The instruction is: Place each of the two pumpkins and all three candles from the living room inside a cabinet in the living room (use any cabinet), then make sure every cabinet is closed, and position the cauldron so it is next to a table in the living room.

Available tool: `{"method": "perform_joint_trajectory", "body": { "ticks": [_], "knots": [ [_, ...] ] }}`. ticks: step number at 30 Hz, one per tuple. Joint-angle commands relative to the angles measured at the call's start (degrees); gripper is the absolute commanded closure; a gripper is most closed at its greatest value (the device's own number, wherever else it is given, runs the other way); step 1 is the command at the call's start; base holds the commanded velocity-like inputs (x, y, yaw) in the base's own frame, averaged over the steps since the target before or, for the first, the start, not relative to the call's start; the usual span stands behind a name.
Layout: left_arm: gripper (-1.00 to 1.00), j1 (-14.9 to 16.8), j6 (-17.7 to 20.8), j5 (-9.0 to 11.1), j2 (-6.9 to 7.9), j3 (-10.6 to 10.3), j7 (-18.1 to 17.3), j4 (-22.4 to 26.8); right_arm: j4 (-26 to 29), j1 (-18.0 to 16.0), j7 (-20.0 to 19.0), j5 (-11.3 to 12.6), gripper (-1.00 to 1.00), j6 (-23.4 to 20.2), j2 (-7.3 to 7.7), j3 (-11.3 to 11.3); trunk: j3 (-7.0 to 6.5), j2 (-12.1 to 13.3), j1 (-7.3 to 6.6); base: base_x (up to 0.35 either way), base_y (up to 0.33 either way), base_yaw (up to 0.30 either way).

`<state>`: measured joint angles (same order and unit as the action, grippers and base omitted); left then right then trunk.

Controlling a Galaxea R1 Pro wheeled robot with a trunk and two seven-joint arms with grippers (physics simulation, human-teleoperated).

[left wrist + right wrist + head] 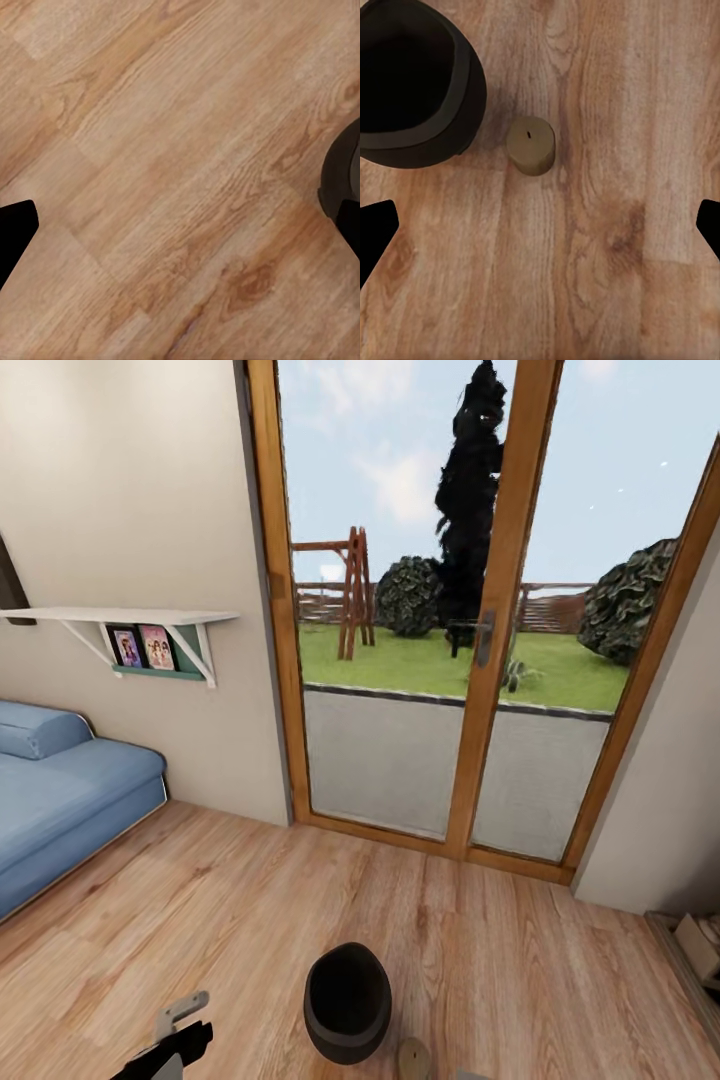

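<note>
Head view: the cauldron [347, 1002], a round black pot with an open mouth, stands upright on the wooden floor [250, 920] in front of a glazed double door [440, 610] with a light-wood frame. Just beside the cauldron, at the lower edge of the frame, 1 candle [412, 1058] stands on the floor, partly cut off. A blue sofa [60, 800] sits by the left wall beneath a white wall shelf [120, 617] that carries 2 small framed pictures [142, 647]. The left gripper [172, 1040] enters at the lower left corner, hanging over bare floor well apart from the cauldron.

Left wrist view: the 2 dark fingertips [13, 232] lie at opposite edges of the picture, so the claw is spread wide and holds nothing; a sliver of the cauldron [341, 176] shows at one margin.

Right wrist view: the right gripper [540, 232] is likewise spread wide (fingertips [375, 236] at both margins) and empty, hovering above the floor. The candle [531, 145], beige with a tiny wick, stands upright close to the cauldron [416, 82] but apart from it.
</note>
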<state>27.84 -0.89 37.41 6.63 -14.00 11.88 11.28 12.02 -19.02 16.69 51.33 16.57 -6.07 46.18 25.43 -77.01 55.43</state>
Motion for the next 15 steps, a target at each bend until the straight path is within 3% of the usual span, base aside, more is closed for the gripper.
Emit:
{"method": "perform_joint_trajectory", "body": {
  "ticks": [1,2,4,7,10,13,15],
  "knots": [
    [-1.0,0.04,0.09,0.51,0.07,-0.51,0.27,0.06,0.02,-0.05,0.24,0.47,-1.0,0.16,-0.01,0.49,0.25,-0.45,0.22,0.0,0.0,0.0],
    [-1.0,0.33,4.76,0.55,0.32,-0.59,0.25,1.53,0.09,-0.05,-0.01,0.31,-1.0,-0.45,-0.07,0.49,0.43,-0.85,0.44,0.0,0.0,0.0],
    [-1.0,0.52,10.32,0.41,0.85,-0.57,0.56,6.51,0.67,-0.09,0.0,0.27,-1.0,-0.93,-0.06,0.49,0.78,-1.65,0.88,0.0,0.0,0.0],
    [-1.0,0.62,20.54,0.55,3.36,-0.2,0.8,14.8,4.85,-0.12,0.22,0.26,-1.0,-6.25,0.28,0.5,1.32,-2.86,1.54,0.0,0.0,0.0],
    [-1.0,0.63,29.27,1.16,4.77,3.36,0.91,23.25,13.73,-0.13,1.57,0.29,-1.0,-14.15,2.79,0.32,1.86,-4.06,2.2,0.0,0.0,0.0],
    [-1.0,0.64,35.28,1.09,5.08,6.62,0.97,29.13,20.53,-0.56,6.96,0.39,-1.0,-20.8,4.93,-0.93,2.4,-5.26,2.86,0.0,0.0,0.0],
    [-1.0,0.64,39.19,0.95,5.24,7.8,1.0,32.55,22.85,-2.63,11.42,0.39,-1.0,-26.19,5.66,-2.67,2.76,-6.07,3.3,0.0,0.0,0.0]
  ]
}}
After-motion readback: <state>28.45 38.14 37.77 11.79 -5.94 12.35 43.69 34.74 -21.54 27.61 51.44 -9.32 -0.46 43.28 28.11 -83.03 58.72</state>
